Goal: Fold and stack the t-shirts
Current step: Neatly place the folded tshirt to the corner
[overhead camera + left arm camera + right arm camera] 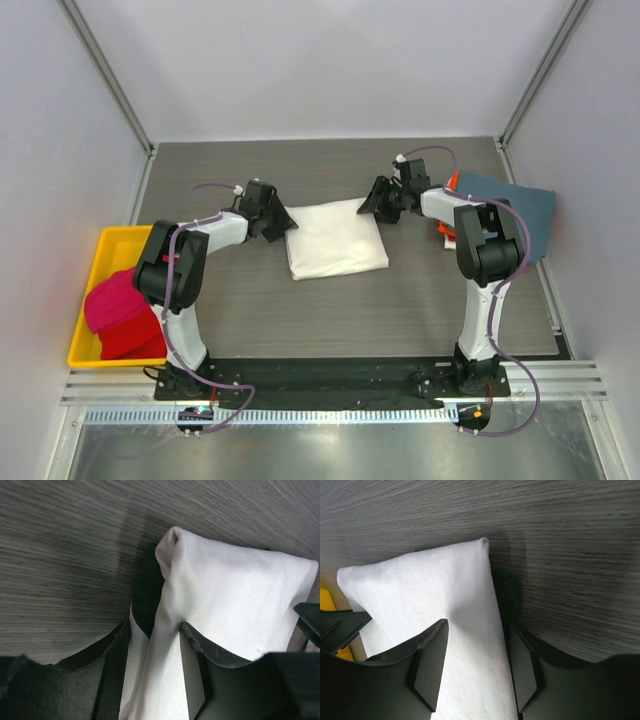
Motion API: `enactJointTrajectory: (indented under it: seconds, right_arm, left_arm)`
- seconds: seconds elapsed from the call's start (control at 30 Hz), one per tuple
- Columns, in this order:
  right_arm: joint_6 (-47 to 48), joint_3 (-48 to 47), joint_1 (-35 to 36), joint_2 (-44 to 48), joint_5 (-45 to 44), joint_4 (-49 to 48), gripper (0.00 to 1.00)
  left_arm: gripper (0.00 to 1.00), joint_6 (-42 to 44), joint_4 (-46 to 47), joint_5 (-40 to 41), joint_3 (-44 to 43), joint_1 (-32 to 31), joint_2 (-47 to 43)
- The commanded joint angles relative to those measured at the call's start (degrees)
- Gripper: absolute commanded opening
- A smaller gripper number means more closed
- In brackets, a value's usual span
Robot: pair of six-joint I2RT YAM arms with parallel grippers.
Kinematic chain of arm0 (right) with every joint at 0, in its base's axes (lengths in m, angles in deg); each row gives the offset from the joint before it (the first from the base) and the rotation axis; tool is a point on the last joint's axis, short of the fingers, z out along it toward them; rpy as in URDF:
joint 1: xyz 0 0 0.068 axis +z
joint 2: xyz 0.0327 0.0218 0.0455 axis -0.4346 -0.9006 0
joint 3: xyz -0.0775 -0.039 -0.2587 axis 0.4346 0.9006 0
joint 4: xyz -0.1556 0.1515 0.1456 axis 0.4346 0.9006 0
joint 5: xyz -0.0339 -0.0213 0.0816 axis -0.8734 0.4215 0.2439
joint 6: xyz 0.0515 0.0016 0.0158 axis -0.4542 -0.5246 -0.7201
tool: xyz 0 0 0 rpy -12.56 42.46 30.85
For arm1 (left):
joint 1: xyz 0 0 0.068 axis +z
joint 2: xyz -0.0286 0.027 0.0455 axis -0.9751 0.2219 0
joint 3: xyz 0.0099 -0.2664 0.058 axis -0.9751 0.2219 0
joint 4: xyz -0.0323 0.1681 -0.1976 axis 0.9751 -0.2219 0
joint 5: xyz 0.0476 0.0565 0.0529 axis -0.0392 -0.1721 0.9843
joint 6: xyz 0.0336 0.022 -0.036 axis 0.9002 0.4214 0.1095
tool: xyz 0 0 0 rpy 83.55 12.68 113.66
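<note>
White t-shirt [336, 238] centred on the table [260, 310] — right gripper [479, 624] is held open astride an edge; left gripper [154, 625] is still open around a raised fold, not pinching yet. Corners should be gripped evenly.

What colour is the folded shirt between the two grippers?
The folded shirt is cream-white, best seen in the top external view.

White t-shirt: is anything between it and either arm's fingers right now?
Nothing visible stands in the way. The white t-shirt sits directly between the left fingers, bunched into a raised fold, and its opposite edge lies between the right fingers. The right pair is not clamping yet.
</note>
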Motion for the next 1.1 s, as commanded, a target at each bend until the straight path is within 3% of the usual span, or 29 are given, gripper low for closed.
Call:
enactJointTrajectory:
  seconds: [0.0,0.17,0.23,0.27,0.3,0.4,0.47,0.53,0.57,0.9,1.07]
  right_arm:
    - [-0.7,-2.1,0.0,-2.6,1.3,-0.8,0.56]
    - [-1.4,-3.3,0.0,-4.7,1.3,-1.2,0.54]
    - [-1.9,-3.8,0.0,-5.4,1.5,-1.5,0.5]
    - [-1.9,-4.0,0.0,-5.7,1.1,-1.6,0.47]
    - [-2.0,-4.3,0.0,-5.8,1.2,-1.6,0.36]
    - [-2.4,-5.3,-0.1,-6.0,1.1,-2.3,0.3]
    - [-2.4,-6.0,0.1,-5.4,0.7,-2.7,0.24]
    - [-2.3,-6.5,0.1,-4.4,-0.9,-2.9,0.05]
    - [-2.5,-6.2,0.1,-2.6,-1.8,-3.2,0.01]
    - [-1.0,3.5,0.0,16.1,-6.9,-6.3,0.01]
    - [0.1,5.5,-0.3,26.9,-13.2,-0.3,0.01]
  left_arm:
    - [0.45,-0.4,1.9,-0.2,-2.7,0.2,1.8]
    - [0.39,-0.5,1.8,1.3,-4.5,0.3,3.8]
    - [0.29,0.2,1.9,1.1,-6.0,0.2,4.9]
    - [0.23,0.5,2.2,0.9,-6.6,0.2,5.3]
    - [0.15,0.9,2.1,0.4,-7.2,0.1,6.1]
    - [0.06,1.2,2.1,0.3,-8.9,0.1,7.0]
    - [0.01,1.8,2.1,0.3,-9.7,0.1,7.2]
    - [0.0,2.1,2.2,0.8,-10.5,0.1,6.6]
    - [0.0,2.6,2.3,1.0,-10.5,0.1,6.0]
    - [0.0,6.1,9.2,2.8,-6.5,-3.8,-5.0]
    - [0.0,4.9,9.4,3.2,-7.8,-6.6,-9.4]
